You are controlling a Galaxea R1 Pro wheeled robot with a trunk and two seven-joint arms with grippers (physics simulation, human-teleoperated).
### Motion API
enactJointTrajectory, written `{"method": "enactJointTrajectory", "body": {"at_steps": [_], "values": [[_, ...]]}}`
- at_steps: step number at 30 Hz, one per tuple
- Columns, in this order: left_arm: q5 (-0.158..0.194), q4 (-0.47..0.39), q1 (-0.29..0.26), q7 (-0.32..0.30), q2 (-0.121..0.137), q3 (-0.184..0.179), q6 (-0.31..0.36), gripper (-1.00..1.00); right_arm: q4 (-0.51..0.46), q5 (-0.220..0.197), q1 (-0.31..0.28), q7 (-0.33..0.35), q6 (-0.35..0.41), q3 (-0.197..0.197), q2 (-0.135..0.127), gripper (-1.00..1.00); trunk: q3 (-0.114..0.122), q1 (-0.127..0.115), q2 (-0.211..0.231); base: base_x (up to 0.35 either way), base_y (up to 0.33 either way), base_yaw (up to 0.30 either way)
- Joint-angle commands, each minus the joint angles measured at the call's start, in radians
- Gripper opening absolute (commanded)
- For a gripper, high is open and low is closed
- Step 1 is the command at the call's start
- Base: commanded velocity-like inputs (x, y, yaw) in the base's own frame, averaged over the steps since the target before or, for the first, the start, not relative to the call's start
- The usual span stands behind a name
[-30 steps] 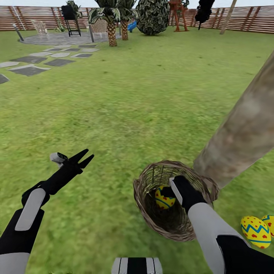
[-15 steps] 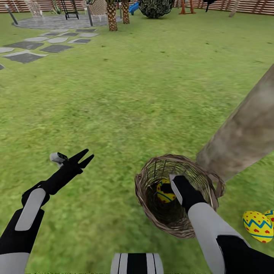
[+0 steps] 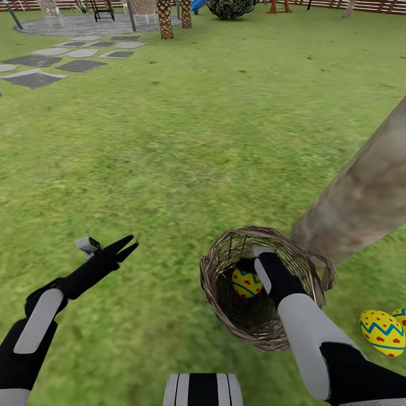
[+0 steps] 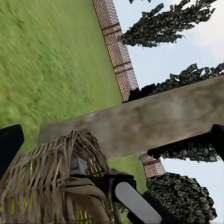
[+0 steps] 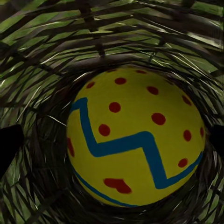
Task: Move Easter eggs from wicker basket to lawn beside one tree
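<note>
The wicker basket [image 3: 225,307] stands on the lawn [image 3: 186,158] at the foot of the tree [image 3: 361,192]. One yellow Easter egg [image 3: 246,283] with a blue zigzag and red dots lies inside it. My right gripper [image 3: 252,270] reaches down into the basket, open, with its dark fingers [image 5: 9,144] on either side of that egg [image 5: 135,140]. Two more Easter eggs [image 3: 382,331] lie on the grass beside the trunk. Off to the left, my left gripper [image 3: 125,247] hovers open over the grass; its wrist view shows the basket [image 4: 51,186] and the trunk [image 4: 140,126].
Grey stepping stones [image 3: 34,76] and a paved circle [image 3: 73,23] lie at the far left. Palm trunks [image 3: 164,20], a dark bush [image 3: 228,7] and a wooden fence [image 4: 116,46] border the far side. Open grass stretches between.
The head camera has tilted down, shifting the whole picture. My left arm has dropped a little lower. My right gripper has drawn back slightly from the egg in the basket.
</note>
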Motion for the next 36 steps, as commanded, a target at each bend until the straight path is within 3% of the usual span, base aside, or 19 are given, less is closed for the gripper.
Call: {"method": "enactJointTrajectory", "body": {"at_steps": [1,10,15,16,24,28,36], "values": [[0.003,0.0,0.002,0.0,0.006,-0.002,0.006,1.0,-0.002,-0.003,-0.001,-0.007,0.002,-0.011,0.001,1.0,-0.001,0.0,0.0,0.0,0.0,0.0],[0.002,0.0,0.003,0.0,0.013,-0.006,0.006,1.0,0.015,-0.055,0.0,-0.057,-0.047,-0.061,0.034,1.0,-0.001,0.0,0.0,0.0,0.0,0.0],[0.002,0.0,0.003,0.0,0.013,-0.006,0.006,1.0,0.039,-0.083,0.001,-0.085,-0.074,-0.089,0.036,1.0,-0.001,0.0,0.0,0.0,0.0,0.0],[0.002,0.0,0.003,0.0,0.013,-0.006,0.006,1.0,0.051,-0.381,0.001,-0.312,-0.241,-0.117,0.036,1.0,-0.001,0.0,0.0,0.0,0.0,0.0],[0.002,0.0,0.003,0.0,0.013,-0.006,0.006,1.0,0.058,-0.385,0.001,-0.375,-0.27,-0.118,0.036,1.0,-0.001,0.0,0.0,0.0,0.0,0.0],[0.002,0.0,0.003,0.0,0.013,-0.006,0.006,1.0,0.059,-0.407,0.002,-0.414,-0.313,-0.118,0.036,1.0,-0.001,0.0,0.0,0.0,0.0,0.0],[0.002,0.0,0.003,0.0,0.013,-0.006,0.006,1.0,0.087,-0.416,0.004,-0.43,-0.328,-0.116,0.036,1.0,-0.001,0.0,0.0,0.0,0.0,0.0]]}}
